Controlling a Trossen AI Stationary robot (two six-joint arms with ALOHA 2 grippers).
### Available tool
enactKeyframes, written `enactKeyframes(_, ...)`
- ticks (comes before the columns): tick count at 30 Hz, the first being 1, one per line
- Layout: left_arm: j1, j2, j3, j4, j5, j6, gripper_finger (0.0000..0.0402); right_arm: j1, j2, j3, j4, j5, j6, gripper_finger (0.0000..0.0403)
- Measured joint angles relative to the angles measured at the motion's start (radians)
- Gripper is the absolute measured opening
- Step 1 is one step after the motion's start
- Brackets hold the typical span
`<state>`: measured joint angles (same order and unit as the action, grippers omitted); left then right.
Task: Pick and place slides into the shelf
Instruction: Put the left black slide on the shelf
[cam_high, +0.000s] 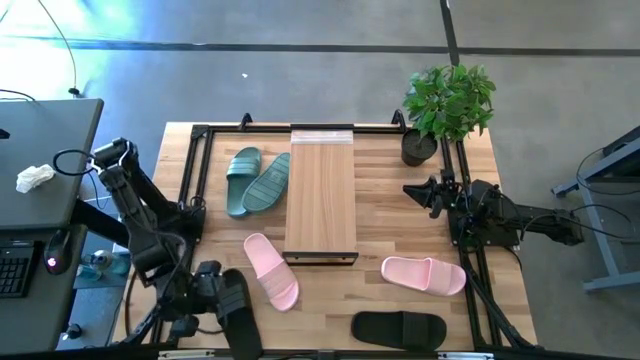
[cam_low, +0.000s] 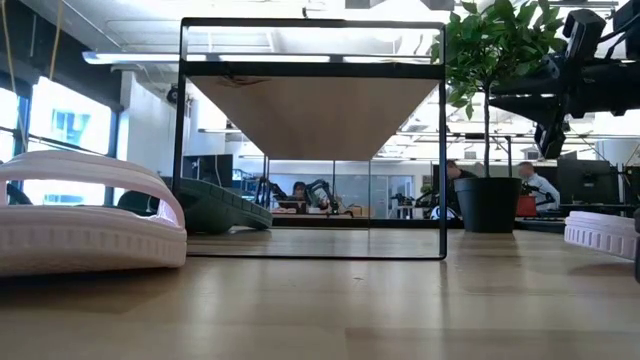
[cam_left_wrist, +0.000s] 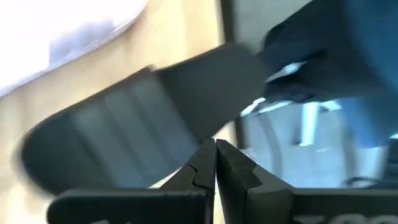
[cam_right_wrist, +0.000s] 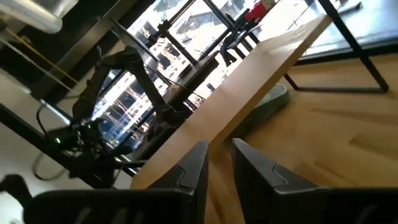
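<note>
The shelf (cam_high: 320, 190) stands mid-table, its plank top on a thin black frame. Two green slides (cam_high: 258, 180) lie to its left. One pink slide (cam_high: 270, 270) lies near its front left, another pink slide (cam_high: 425, 273) to the right. A black slide (cam_high: 398, 328) lies at the near edge. A second black slide (cam_left_wrist: 130, 130) lies at the near left corner, with my left gripper (cam_left_wrist: 216, 148) shut over its edge. My right gripper (cam_right_wrist: 219, 155) hangs level at the table's right side, slightly open, with nothing between its fingers. My left gripper's shut fingertips (cam_left_wrist: 205, 155) slant down over the edge of the black slide (cam_left_wrist: 186, 134), which lies flat on the table. The view is blurred, and I cannot tell whether they touch it.
A potted plant (cam_high: 445, 105) stands at the far right corner. A black frame rail (cam_high: 195, 190) runs round the table's edges. A grey desk (cam_high: 40, 170) with a keyboard stands left of the table. Bare wood shows between the shelf and the near edge.
</note>
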<state>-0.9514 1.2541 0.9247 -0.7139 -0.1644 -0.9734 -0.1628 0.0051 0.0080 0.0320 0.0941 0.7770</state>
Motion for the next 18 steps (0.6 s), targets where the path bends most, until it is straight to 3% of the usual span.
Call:
enactKeyframes(6,-0.059,0.114,0.081,-0.157,-0.161,-0.003,0.0,0.0,0.0,0.0,-0.011,-0.066,0.133,0.0062)
enactKeyframes(13,-0.057,0.294,0.233,-0.19,-0.145,-0.004,0.0,0.0,0.0,0.0,-0.017,-0.109,0.141,0.0062)
enactKeyframes(18,-0.057,0.435,0.405,-0.365,-0.159,-0.003,0.0,0.0,0.0,0.0,-0.017,-0.119,0.113,0.0062)
